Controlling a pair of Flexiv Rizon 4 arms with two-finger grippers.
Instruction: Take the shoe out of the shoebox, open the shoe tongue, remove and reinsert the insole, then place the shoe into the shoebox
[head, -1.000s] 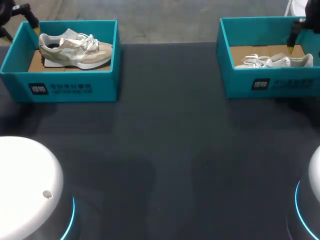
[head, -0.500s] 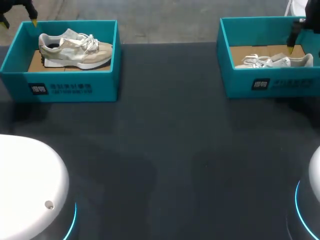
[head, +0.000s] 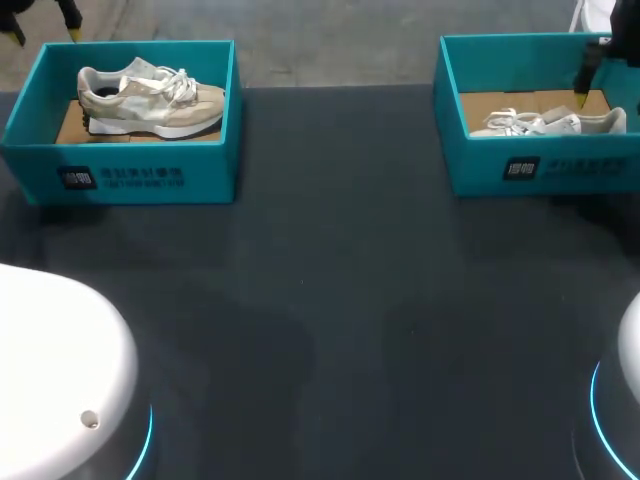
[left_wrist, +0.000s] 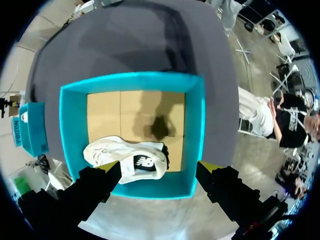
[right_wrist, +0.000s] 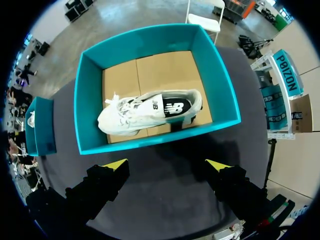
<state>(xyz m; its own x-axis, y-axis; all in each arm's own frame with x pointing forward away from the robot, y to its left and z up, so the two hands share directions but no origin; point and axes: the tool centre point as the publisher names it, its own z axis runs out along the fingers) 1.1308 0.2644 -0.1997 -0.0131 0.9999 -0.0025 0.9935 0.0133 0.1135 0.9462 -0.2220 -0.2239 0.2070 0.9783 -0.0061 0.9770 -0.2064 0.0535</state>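
Two teal shoeboxes stood well apart at the far edge of the dark table (head: 330, 300), one towards each side. The left shoebox (head: 130, 175) held a beige sneaker (head: 150, 100) with white laces. It sat upright on the cardboard floor (left_wrist: 135, 107), its toe towards the middle of the table and its heel near the box's outer wall. The right shoebox (head: 540, 170) held the matching sneaker (right_wrist: 150, 112), also upright on a cardboard floor (right_wrist: 150, 70), with its laces towards the middle of the table. Seen from above, its collar gaped enough to show the dark printed insole (right_wrist: 172, 106).

The left claw (left_wrist: 159, 169) hung high over the outer far corner of the left shoebox. Its two yellow-tipped fingers (left_wrist: 107, 167) were spread wide, about half as wide as the box looked beneath them, and they gripped nothing. From its wrist, the sneaker lay against the box wall nearest the fingers.

The right claw (right_wrist: 166, 165) hung high by the right shoebox's near long wall, its fingers (right_wrist: 115, 164) likewise spread wide and empty. Neither claw touched a shoe or a box.

The rounded white arm bases, each ringed with a blue light, sat at the near left corner (head: 60, 360) and the near right corner (head: 628, 380) of the table.
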